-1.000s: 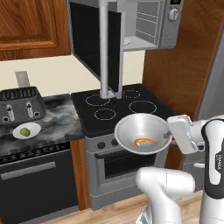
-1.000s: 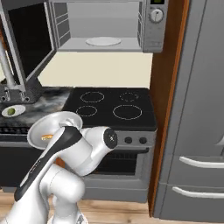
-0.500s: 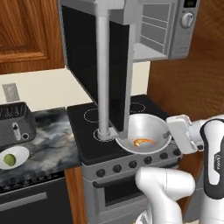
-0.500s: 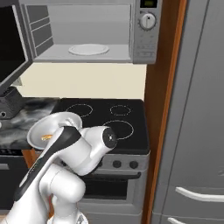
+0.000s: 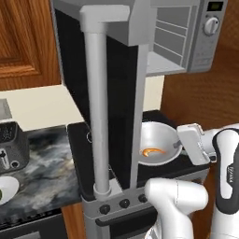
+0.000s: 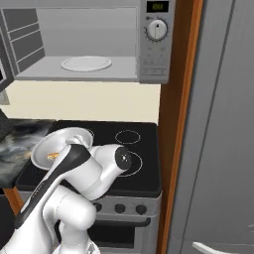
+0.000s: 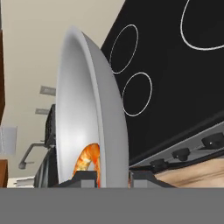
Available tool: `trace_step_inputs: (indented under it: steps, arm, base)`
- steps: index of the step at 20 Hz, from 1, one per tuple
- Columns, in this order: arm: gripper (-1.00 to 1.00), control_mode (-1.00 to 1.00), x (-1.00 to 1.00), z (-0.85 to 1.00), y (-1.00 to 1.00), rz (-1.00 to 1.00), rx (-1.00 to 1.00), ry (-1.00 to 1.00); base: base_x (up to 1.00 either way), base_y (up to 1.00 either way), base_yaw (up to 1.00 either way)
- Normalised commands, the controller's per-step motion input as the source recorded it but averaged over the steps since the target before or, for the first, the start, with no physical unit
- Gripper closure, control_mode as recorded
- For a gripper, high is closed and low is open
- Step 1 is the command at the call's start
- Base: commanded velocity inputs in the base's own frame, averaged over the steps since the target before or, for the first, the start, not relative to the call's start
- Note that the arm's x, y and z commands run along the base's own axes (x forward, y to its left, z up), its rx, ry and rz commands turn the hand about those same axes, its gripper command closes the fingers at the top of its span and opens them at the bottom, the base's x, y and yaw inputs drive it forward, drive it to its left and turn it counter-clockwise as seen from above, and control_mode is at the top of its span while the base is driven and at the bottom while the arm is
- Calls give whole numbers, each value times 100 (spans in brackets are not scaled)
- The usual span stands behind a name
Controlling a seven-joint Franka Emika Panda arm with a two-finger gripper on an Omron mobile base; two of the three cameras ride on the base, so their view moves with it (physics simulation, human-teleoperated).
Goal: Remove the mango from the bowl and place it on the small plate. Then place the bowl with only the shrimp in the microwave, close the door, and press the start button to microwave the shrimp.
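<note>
Bowl (image 7: pixel 89 118) rim is seen clamped between the two dark fingertips of the gripper (image 7: pixel 114 178) in the hand view — the jaws are pinched shut on the thin metal edge, one tip inside and one outside. Just beside that grip the orange shrimp (image 7: pixel 89 162) is seen lying against the bowl's inner wall. From the left base view the bowl (image 5: pixel 158 142) is shown held level in the air above the black stovetop (image 5: pixel 158 122), with the shrimp (image 5: pixel 152 151) resting on its floor and the gripper (image 5: pixel 179 144) attached at its right rim. From the right base view the bowl (image 6: pixel 58 144) is partly covered by the white arm, and a bit of the shrimp (image 6: pixel 52 156) is glimpsed inside it. Above, the microwave (image 6: pixel 155 44) is seen with its cavity exposed and a pale round turntable (image 6: pixel 86 63) on its floor; the door (image 5: pixel 106 98) is swung wide, its grey bar handle (image 5: pixel 97 112) hanging in front of the stove. At the far lower left — well apart from the bowl — the small plate (image 5: pixel 8 189) is seen on the marbled counter (image 5: pixel 42 163) beside a toaster (image 5: pixel 11 144), with the mango (image 5: pixel 1 195) at the frame's edge on it.
</note>
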Motion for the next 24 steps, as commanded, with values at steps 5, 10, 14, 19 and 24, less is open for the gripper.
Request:
trace_step_inputs:
  steps: [5,10,14,19,24]
  arm:
    - [100,100,0,0,0,0,0,0]
    - [100,100,0,0,0,0,0,0]
    - [100,100,0,0,0,0,0,0]
    - [100,100,0,0,0,0,0,0]
    - [100,100,0,0,0,0,0,0]
  base:
    - [49,-19,4]
    - [60,0,23]
    - [52,0,25]
    - [11,0,11]
    - [0,0,1]
